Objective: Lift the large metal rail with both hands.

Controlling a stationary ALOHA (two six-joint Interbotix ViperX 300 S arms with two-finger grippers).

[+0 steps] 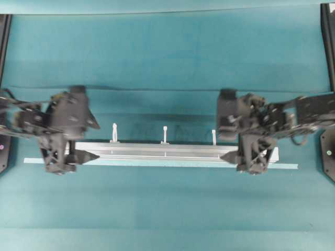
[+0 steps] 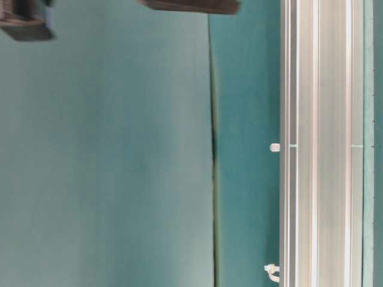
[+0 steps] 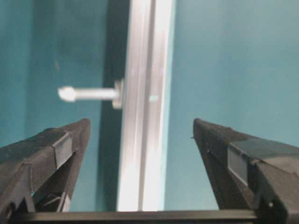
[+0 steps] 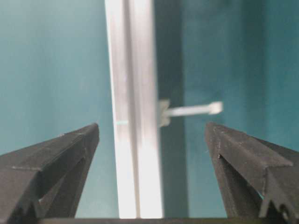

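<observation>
Overhead exterior view: large metal rail (image 1: 167, 151) lying flat on teal desk (image 1: 167, 52), three zip ties (image 1: 165, 134) on its far side. Left claw (image 1: 86, 140) and right claw (image 1: 226, 142), one over each end, spread wide, gripping nothing.

Brushed silver metal rail (image 1: 167, 151) – grooved, white plastic zip ties (image 1: 114, 133), matt teal table cover (image 1: 167, 52)

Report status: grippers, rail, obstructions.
Left gripper open, right gripper open, each straddling one rail end. Large metal rail flat on the mat, ungripped. Pale tape strip alongside; nothing blocking.
</observation>
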